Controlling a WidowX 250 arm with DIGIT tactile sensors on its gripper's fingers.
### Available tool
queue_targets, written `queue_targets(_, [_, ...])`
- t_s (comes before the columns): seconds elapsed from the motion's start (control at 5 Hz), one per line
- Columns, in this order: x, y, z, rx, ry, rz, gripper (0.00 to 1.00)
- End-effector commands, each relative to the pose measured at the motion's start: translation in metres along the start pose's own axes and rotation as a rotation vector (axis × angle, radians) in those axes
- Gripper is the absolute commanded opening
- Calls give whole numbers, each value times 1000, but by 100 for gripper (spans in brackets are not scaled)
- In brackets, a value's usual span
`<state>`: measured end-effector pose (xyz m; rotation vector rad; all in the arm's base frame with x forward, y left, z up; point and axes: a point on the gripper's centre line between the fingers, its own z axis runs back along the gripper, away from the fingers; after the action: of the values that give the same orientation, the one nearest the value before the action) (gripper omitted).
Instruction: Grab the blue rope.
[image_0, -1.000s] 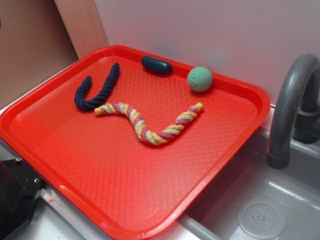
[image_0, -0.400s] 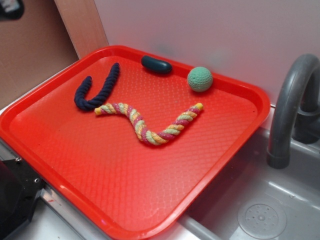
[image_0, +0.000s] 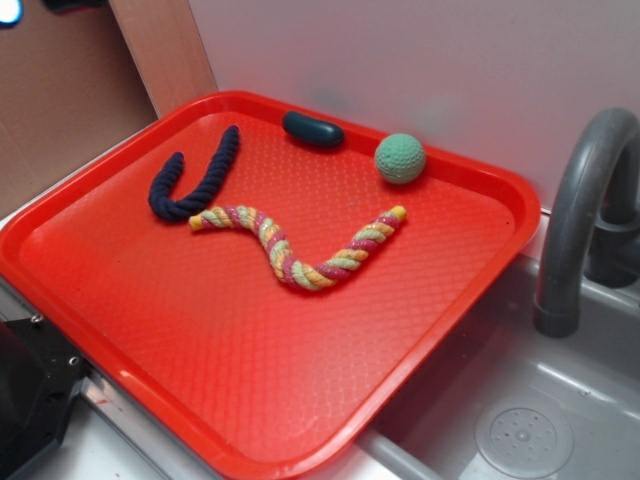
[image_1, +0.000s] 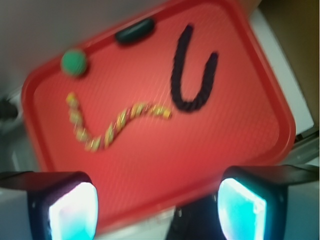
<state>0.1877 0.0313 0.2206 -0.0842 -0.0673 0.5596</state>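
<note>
As seen from beside the sink: everything lies on a red tray (image_0: 120, 330), read here from its left edge to its right.
Blue rope (image_0: 190, 180): at the tray's far-left part, bent into a U with both ends pointing toward the back rim; it lies flat and nothing grips it. In the wrist view the blue rope (image_1: 192, 75) shows as the same U, toward the upper right.
Multicoloured rope (image_0: 295, 250): pink, yellow and green twist, lying in a wave across the tray's middle; its left end sits just beside the bend of the blue rope, though I cannot tell whether they touch.
Dark teal lump (image_0: 313, 129): smooth oblong, lying against the back rim, apart from both ropes.
Green ball (image_0: 400, 158): near the back rim, right of the lump, just beyond the multicoloured rope's right end.
Faucet (image_0: 585, 210): grey, curved, standing off the tray's right corner over the sink basin (image_0: 520, 430).
End effector (image_1: 157, 210): its two fingers, with glowing pale pads, stand wide apart at the bottom of the wrist view, high above the tray, with nothing between them.
</note>
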Motion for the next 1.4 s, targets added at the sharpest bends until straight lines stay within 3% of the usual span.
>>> queue_targets(0.0, [58,10,-52,45,-87,121,100])
queue_targets(0.4, [70,23,-117,107,-116,163,100])
queue_targets(0.6, [80,26,-145,102,-101,168,100])
queue_targets(1.2, [98,24,-177,100,-84,169,100])
